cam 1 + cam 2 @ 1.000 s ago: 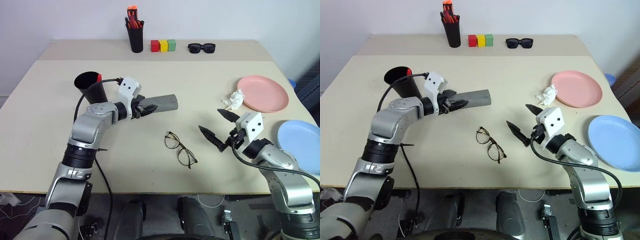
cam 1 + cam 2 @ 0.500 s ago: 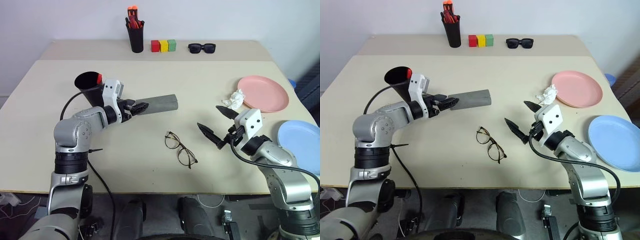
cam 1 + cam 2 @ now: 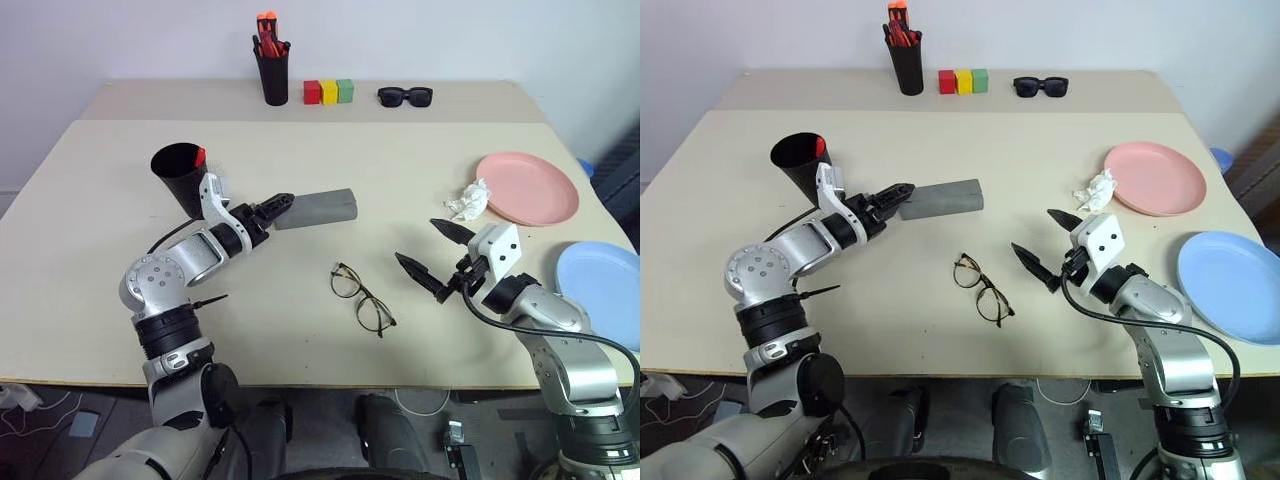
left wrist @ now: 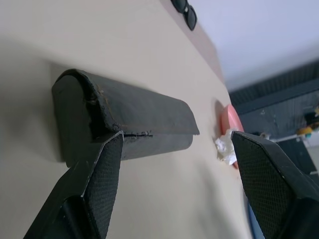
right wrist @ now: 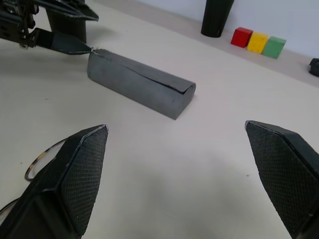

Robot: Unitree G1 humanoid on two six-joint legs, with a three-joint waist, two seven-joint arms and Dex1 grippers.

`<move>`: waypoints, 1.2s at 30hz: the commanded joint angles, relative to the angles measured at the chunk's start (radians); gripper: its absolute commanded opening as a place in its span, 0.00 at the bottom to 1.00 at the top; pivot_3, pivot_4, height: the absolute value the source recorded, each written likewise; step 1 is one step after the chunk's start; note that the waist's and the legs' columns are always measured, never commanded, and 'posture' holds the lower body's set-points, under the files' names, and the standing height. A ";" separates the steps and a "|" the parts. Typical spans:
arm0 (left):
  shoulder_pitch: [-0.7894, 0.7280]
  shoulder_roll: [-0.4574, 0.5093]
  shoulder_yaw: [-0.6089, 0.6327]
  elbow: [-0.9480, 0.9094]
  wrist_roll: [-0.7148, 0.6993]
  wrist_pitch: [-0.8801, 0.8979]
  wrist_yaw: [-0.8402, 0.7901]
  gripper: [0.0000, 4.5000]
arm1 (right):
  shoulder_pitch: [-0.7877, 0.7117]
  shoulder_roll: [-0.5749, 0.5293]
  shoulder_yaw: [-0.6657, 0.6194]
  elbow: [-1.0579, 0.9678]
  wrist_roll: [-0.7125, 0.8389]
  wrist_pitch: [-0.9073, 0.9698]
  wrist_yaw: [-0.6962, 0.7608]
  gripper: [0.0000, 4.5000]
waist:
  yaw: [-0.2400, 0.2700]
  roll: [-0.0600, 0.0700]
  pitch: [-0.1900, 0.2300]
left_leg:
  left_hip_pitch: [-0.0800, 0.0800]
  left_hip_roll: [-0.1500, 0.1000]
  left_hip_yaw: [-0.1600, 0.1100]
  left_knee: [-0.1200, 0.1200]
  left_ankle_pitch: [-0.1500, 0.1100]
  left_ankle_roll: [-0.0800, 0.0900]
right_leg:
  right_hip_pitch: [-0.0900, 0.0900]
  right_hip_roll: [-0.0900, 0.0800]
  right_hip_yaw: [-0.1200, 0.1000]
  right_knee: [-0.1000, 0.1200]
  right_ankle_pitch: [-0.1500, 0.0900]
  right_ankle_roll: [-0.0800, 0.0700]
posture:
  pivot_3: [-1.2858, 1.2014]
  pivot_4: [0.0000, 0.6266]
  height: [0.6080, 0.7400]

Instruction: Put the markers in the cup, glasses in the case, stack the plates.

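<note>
The left tool (image 3: 283, 203), spread open, has one fingertip at the end of the case (image 3: 316, 208) (flap seam visible); the right tool (image 3: 428, 252) hangs wide open near the glasses (image 3: 362, 298).

Bright, even light; soft shadows; sharp focus

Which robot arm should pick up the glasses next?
Probably the right. The right gripper hangs open just beside the glasses, with bare table between them. The left gripper is farther off, open, its fingertips at the end of the grey case.
</note>
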 commanded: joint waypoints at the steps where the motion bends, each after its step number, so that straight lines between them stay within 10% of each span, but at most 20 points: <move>1: -0.003 -0.011 0.020 -0.041 -0.055 -0.015 0.041 0.79 | 0.004 -0.013 -0.027 -0.026 0.003 -0.019 0.001 1.00 | 0.000 0.000 0.000 | 0.000 0.000 0.000 0.000 0.000 0.000 | 0.000 0.000 0.000 0.000 0.000 0.000 | 0.52 0.24 1.00; 14: 0.142 -0.033 0.056 -0.203 -0.279 -0.106 0.110 0.79 | 0.004 -0.020 -0.037 -0.037 0.013 -0.001 -0.004 1.00 | 0.002 0.000 0.000 | 0.000 0.000 0.000 0.000 0.000 0.000 | 0.001 0.000 0.000 -0.001 0.000 0.000 | 0.52 0.24 1.00; 36: 0.103 -0.029 -0.085 0.006 -0.256 -0.414 0.112 0.79 | -0.016 -0.021 -0.028 -0.088 0.023 0.049 -0.035 1.00 | 0.003 0.000 0.000 | 0.000 0.000 0.000 -0.001 0.000 0.000 | 0.003 0.000 0.000 -0.006 0.000 -0.001 | 0.52 0.24 1.00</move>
